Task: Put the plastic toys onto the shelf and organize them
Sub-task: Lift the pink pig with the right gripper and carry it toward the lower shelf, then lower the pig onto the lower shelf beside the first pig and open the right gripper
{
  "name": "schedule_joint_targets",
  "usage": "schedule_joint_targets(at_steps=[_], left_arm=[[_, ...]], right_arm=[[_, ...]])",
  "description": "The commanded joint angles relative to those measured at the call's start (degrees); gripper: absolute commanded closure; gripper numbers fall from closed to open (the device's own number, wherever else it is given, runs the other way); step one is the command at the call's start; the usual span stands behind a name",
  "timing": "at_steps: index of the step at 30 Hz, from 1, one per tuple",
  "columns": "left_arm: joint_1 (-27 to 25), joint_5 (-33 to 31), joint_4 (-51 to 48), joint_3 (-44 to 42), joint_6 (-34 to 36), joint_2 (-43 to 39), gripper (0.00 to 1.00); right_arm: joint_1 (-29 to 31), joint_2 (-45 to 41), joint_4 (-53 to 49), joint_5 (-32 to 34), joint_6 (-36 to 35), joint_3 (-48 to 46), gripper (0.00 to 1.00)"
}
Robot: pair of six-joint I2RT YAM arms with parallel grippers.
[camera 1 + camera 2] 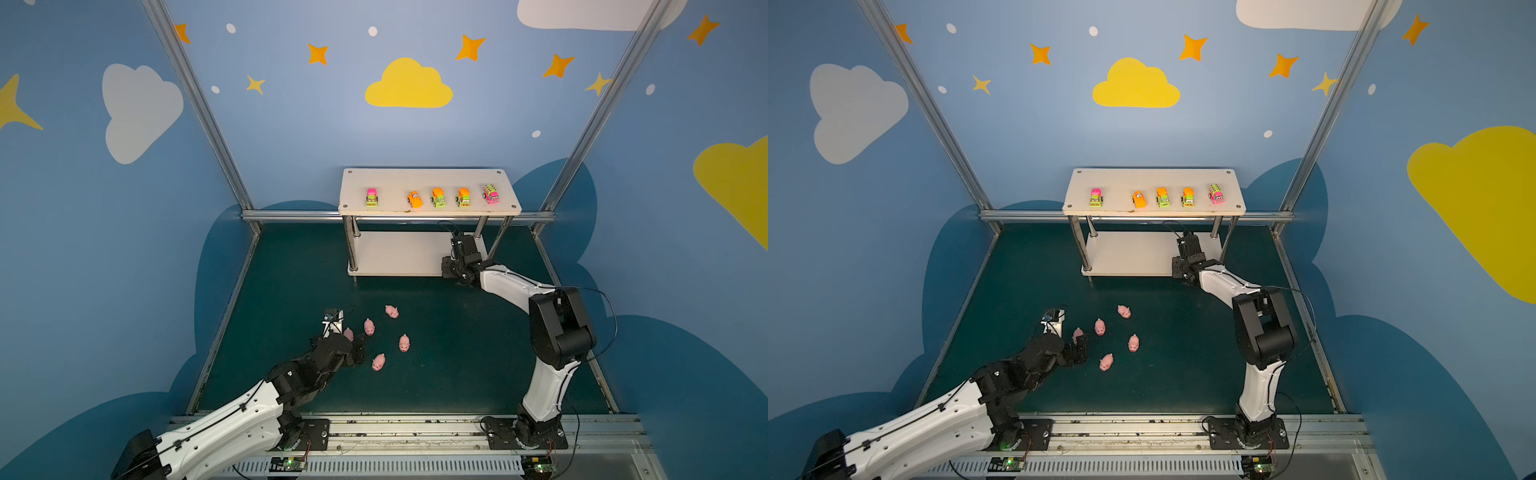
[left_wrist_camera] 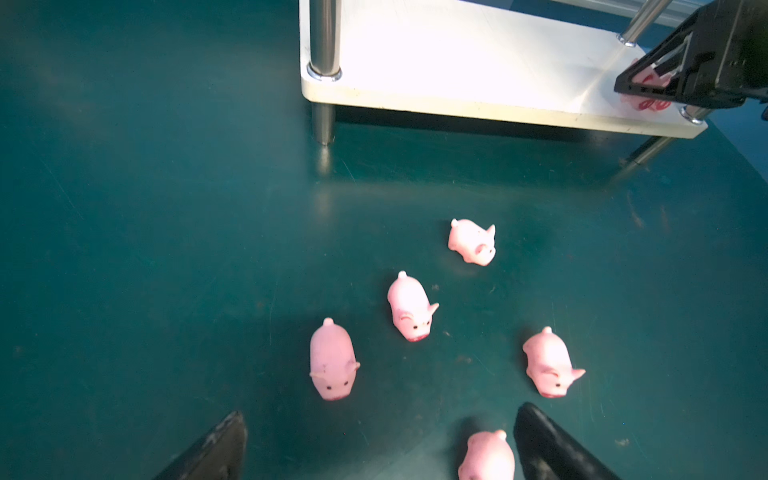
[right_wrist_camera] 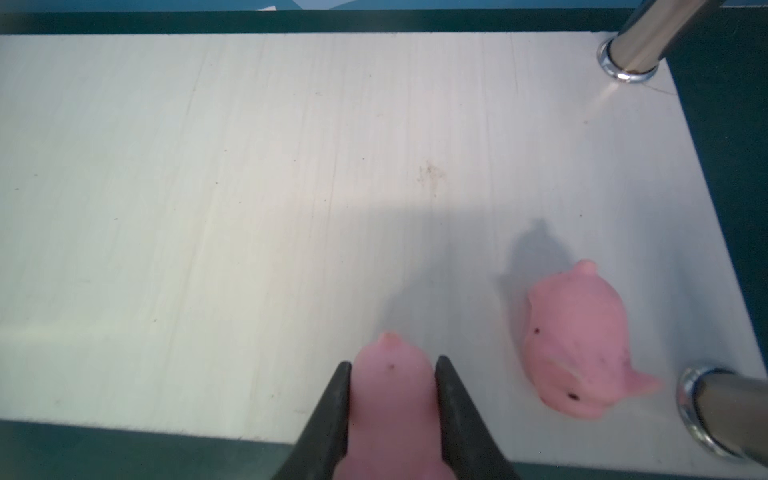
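The shelf (image 1: 428, 183) stands at the back, with several toy vehicles (image 1: 438, 197) in a row on its top board. Several pink pigs (image 1: 404, 343) lie scattered on the green mat. My left gripper (image 1: 358, 348) hovers open over them. In the left wrist view one pig (image 2: 486, 457) sits between the fingers, beside the dark fingertip (image 2: 536, 432), ungripped. My right gripper (image 3: 393, 361) is shut on a pink pig (image 3: 390, 399) over the right end of the lower board (image 3: 249, 208). Another pig (image 3: 577, 345) lies on that board beside it.
Chrome legs (image 3: 636, 54) stand at the lower board's corners close to my right gripper. Metal frame posts (image 1: 199, 104) and blue walls enclose the mat. A rail (image 1: 415, 432) with both arm bases runs along the front edge.
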Motion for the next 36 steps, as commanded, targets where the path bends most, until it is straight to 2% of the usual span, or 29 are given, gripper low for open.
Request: schedule_joint_targets(at_steps=[1, 8, 15, 17, 36], left_arm=[[1.0, 1.22, 1.73, 1.89, 1.94, 1.54, 0.0], [1.81, 1.98, 2.75, 4.31, 2.42, 6.0, 0.0], [1.93, 2.73, 2.94, 5.54, 2.59, 8.28, 0.0], [1.91, 2.75, 2.94, 5.59, 2.59, 8.41, 0.0], [2.02, 1.39, -1.35, 3.98, 0.74, -0.16, 0.0]], right_arm=[[-0.87, 1.73, -1.46, -0.54, -1.06, 2.72, 0.68], [-2.19, 3.84, -1.54, -1.92, -0.97, 4.35, 0.64], [-2.63, 3.75, -1.37, -2.27, -0.62, 4.39, 0.49], [-2.72, 3.21, -1.15, -2.47, -0.63, 3.98, 0.47], [-2.55, -5.39, -2.14, -6.19, 0.28, -0.23, 0.42]])
